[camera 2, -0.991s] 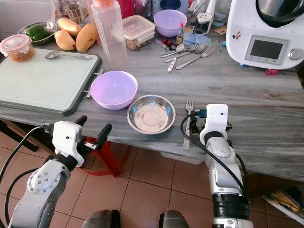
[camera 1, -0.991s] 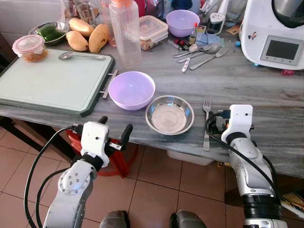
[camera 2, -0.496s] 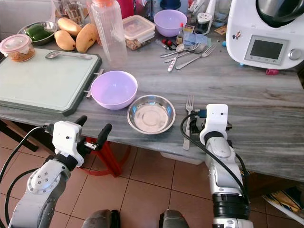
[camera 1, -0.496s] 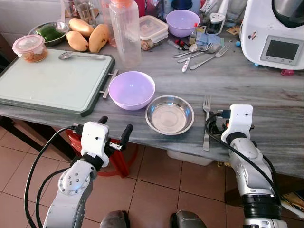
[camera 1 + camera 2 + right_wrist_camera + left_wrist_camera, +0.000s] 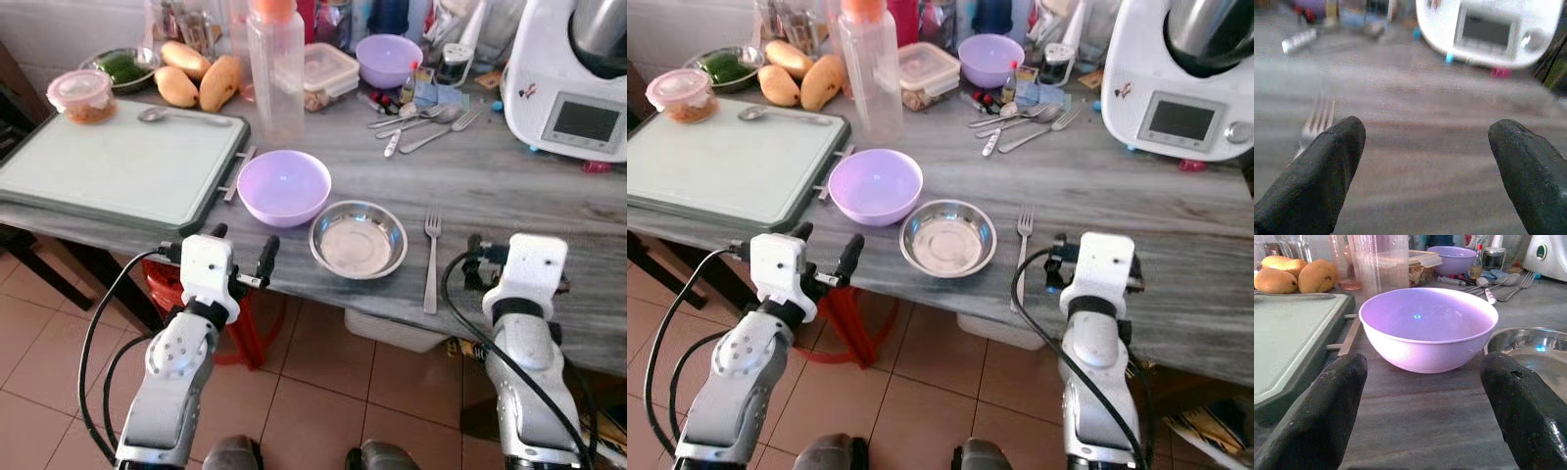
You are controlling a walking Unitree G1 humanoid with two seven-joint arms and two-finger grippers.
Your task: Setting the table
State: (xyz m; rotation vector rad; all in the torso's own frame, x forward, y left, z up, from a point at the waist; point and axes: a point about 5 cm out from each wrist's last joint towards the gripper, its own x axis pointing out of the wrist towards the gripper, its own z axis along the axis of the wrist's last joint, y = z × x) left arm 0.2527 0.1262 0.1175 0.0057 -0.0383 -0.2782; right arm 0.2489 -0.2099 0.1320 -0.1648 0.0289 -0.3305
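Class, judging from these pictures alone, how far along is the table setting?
Done: a steel bowl sits by the front edge, a purple bowl beside it and a fork laid on its right.
In hand: nothing; both the left tool and right tool are open.
Left: spare cutlery lies at the back.

Soft, even daylight is filling the head views, with the steel bowl (image 5: 358, 238) catching a pale sheen (a blue glint is showing on it up close); the right wrist view is blurring badly, smearing the fork (image 5: 1315, 126) and the surface (image 5: 1415, 161)
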